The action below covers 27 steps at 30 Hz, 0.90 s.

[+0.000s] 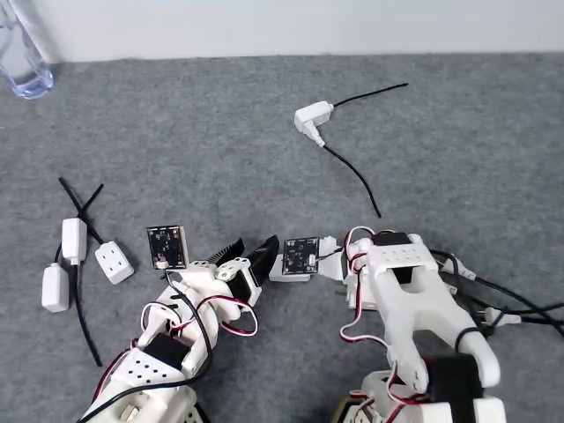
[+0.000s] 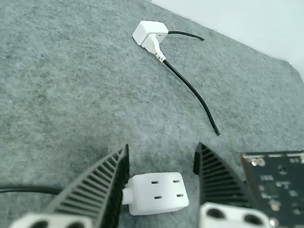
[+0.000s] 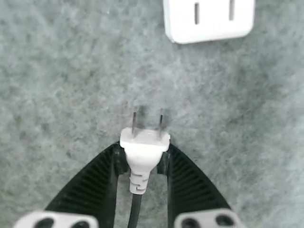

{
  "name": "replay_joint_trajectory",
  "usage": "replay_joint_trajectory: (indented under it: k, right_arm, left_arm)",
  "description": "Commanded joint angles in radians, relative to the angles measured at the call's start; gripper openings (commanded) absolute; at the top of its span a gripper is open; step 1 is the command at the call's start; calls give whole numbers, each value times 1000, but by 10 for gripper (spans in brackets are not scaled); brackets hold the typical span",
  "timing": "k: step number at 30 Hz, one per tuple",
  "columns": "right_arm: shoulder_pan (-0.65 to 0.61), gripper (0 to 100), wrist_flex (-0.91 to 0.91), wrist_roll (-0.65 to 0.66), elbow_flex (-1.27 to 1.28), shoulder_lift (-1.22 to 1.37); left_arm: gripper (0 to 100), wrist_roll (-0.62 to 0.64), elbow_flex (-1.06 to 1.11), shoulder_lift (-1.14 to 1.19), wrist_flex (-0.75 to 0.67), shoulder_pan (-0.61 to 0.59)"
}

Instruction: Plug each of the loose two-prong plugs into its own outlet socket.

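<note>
Found the right gripper (image 3: 144,153) clenched on a two-prong plug (image 3: 144,142), pinched across the flat sides of its moulded body just behind the flange, with both prongs (image 3: 147,121) left bare and aimed at an outlet socket (image 3: 209,19) lying near ahead on the grey carpet (image 3: 57,71). Found the left gripper (image 2: 161,156) released, its jaws spread to either side of what looked to be the same socket; could not tell whether one finger touched its end. Judged the plug light, rigid and rather slick, so held well enough by the body but apt to twist under the pull of its stiff black cord (image 3: 135,211). Judged the thin prongs easy to bend, hence never to be gripped or jammed in at a slant. Judged the socket block just as light and likely to skid over the carpet when pushed, so best squeezed by its long sides, clear of the slots, and braced against the push. Noted, well apart across the table, a mated pair (image 1: 313,117) already joined, and off to the side a loose cluster (image 1: 75,251) not yet dealt with.
</note>
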Motion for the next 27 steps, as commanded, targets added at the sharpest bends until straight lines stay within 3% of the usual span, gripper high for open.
replay_joint_trajectory:
  k: [1, 8, 15, 21, 27]
  right_arm:
    - [-19, 9, -8, -40, -38, -24]
    - [-45, 9, 122, -149, -55, -315]
    - [-174, 9, 294, -334, -49, -624]
    - [-326, 9, 315, -479, -52, -710]
    - [-369, 9, 354, -488, -95, -717]
  left_arm:
    - [210, -9, -8, -3, -29, 8]
    - [210, -9, -8, -5, -31, 11]
    - [210, -6, -8, -12, -44, 117]
    - [210, -6, -8, -14, -63, 173]
    - [210, -9, -8, -12, -58, 172]
